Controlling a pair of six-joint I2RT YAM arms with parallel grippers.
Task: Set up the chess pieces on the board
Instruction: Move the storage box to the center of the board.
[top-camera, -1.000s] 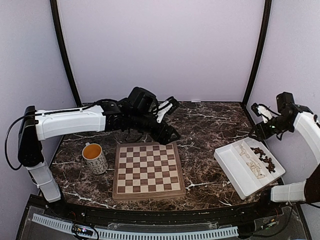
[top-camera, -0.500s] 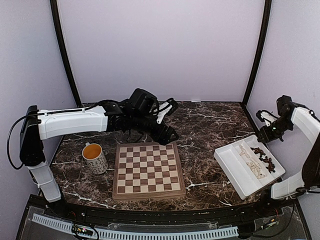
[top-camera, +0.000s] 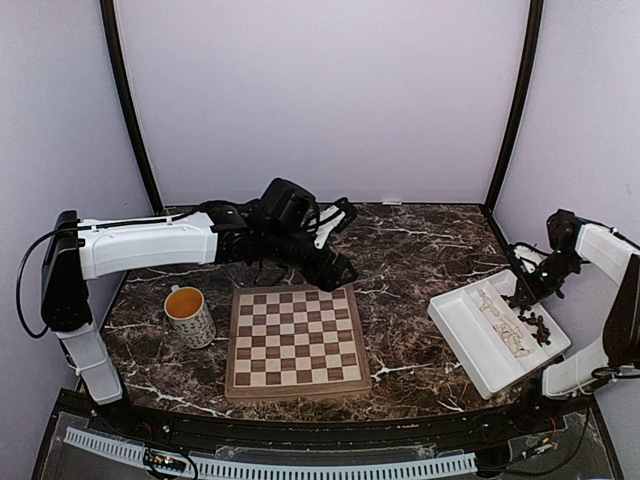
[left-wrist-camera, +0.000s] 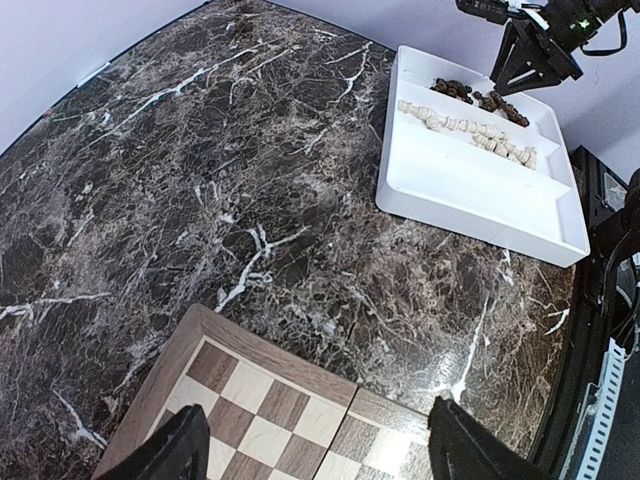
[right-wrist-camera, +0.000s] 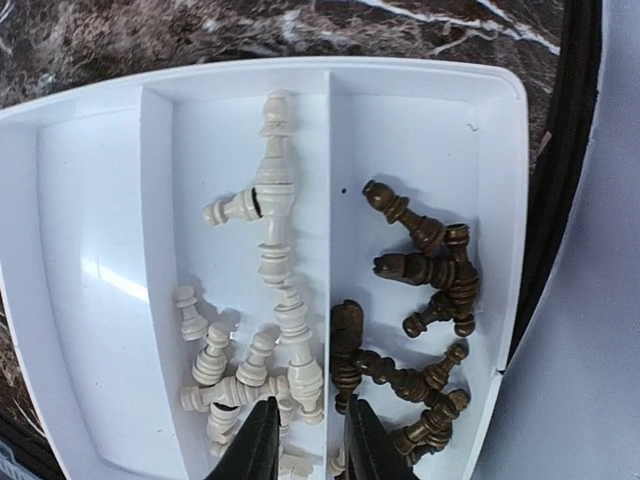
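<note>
- While your left gripper (left-wrist-camera: 325, 452) hung above the far edge of the board (top-camera: 295, 340), its 2 fingers stood wide apart and nothing was between them.
- You had the board lying flat on the marble table (top-camera: 420, 250), close to the front edge.
- Your mug (top-camera: 189, 315) stood just beside the left side of the board, and its inside was orange.
- Your white tray (right-wrist-camera: 90, 250) sat on the right side of the table, well apart from the board, and it had 3 compartments.
- The pale chess pieces (right-wrist-camera: 272, 195) lay in the middle compartment. Most of them were on their side, and several made a loose heap at one end.
- The dark chess pieces (right-wrist-camera: 440, 270) lay in a heap in the narrow compartment next to it, the one nearest to the right edge of the table.
- Every piece that I could see was in the tray.
- Your right gripper (right-wrist-camera: 312, 445) hung over the tray, above the wall between these 2 compartments. Its fingers were apart by only a narrow gap, and I could see no piece clamped between them.
</note>
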